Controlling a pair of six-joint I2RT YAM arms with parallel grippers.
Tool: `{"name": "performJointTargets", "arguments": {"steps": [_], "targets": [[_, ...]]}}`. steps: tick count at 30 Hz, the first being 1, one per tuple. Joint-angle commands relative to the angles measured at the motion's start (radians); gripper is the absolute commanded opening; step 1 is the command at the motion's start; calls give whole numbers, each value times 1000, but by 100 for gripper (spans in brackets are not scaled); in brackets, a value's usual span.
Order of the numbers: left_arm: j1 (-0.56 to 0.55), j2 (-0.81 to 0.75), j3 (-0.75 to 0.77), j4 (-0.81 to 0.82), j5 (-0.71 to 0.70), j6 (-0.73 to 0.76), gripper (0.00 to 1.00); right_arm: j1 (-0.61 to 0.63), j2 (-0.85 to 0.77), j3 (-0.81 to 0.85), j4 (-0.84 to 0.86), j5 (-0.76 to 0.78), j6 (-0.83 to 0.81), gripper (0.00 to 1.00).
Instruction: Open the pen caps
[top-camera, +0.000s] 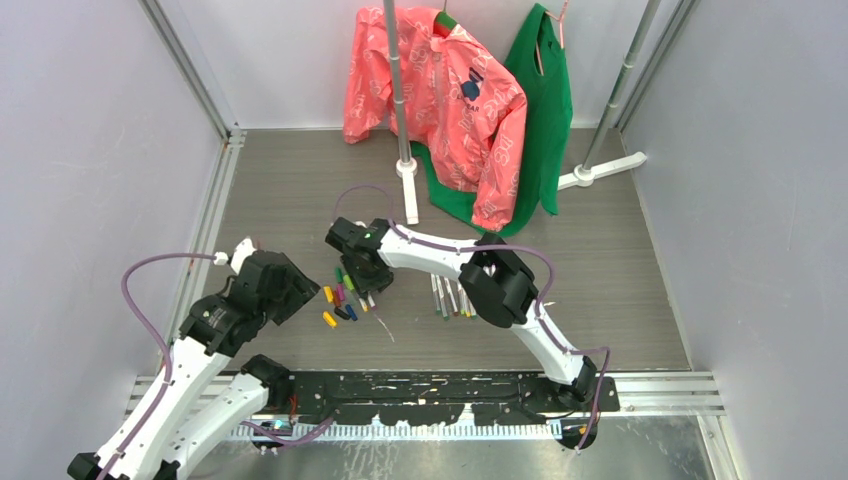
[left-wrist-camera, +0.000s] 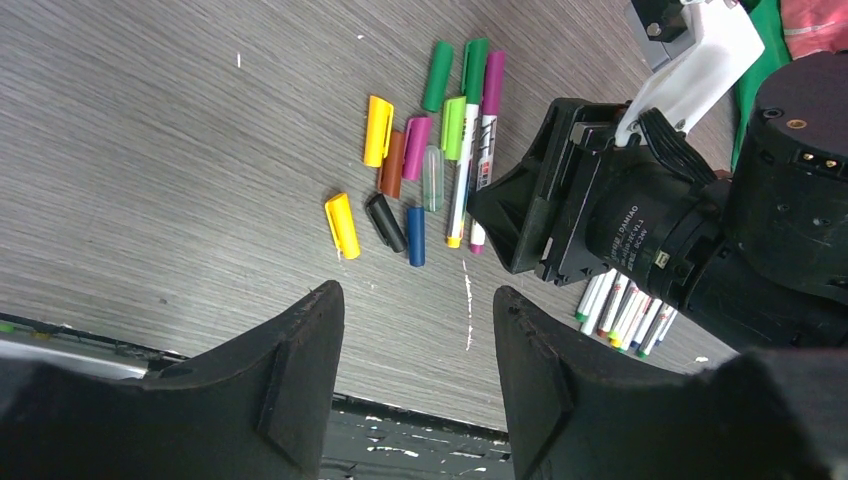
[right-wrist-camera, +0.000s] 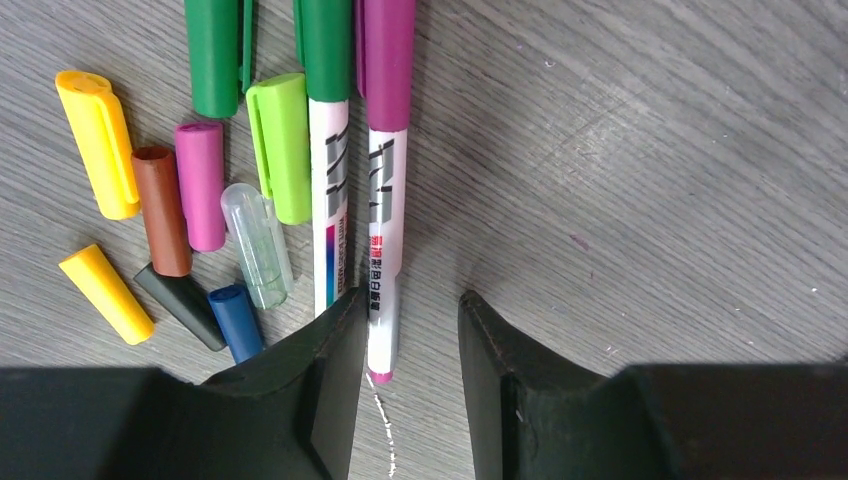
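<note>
Several loose pen caps (right-wrist-camera: 201, 185) in yellow, brown, pink, light green, blue, black and clear lie in a cluster on the table, which also shows in the left wrist view (left-wrist-camera: 392, 165) and top view (top-camera: 338, 305). Beside them lie two capped pens, one green-capped (right-wrist-camera: 328, 150) and one purple-capped (right-wrist-camera: 385, 190). My right gripper (right-wrist-camera: 410, 300) is open, low over the table, with the tail of the purple-capped pen between its fingers, next to the left one. My left gripper (left-wrist-camera: 417, 295) is open and empty, left of the cluster. It also shows in the top view (top-camera: 295, 290).
A row of several uncapped whitish pens (top-camera: 450, 297) lies right of the cluster, partly under the right arm (left-wrist-camera: 640, 230). A pink jacket (top-camera: 440, 100) and green sleeveless garment hang on a stand (top-camera: 405, 170) at the back. A black rail (top-camera: 440, 385) runs along the near edge.
</note>
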Motion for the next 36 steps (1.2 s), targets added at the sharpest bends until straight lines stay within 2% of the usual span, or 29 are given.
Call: {"name": "performJointTargets", "arguments": {"steps": [1,17,21,28,30,36], "targets": [[2,-20,-4,1,-34,3,56,8,3,20,-13,44,-13,44],[1,-49,-1,-20,-46,-29,57,89,48,-87,-6,153,-19,41],[1,-55,1,-27,-49,-33,57,89,48,-120,8,137,-4,31],[1,-67,-3,-50,-55,-54,58,90,38,-165,30,92,28,7],[2,-74,-6,-58,-63,-71,61,90,22,-179,37,94,35,2],[2,-81,-28,-33,-53,-110,69,83,-49,-216,37,118,49,1]]}}
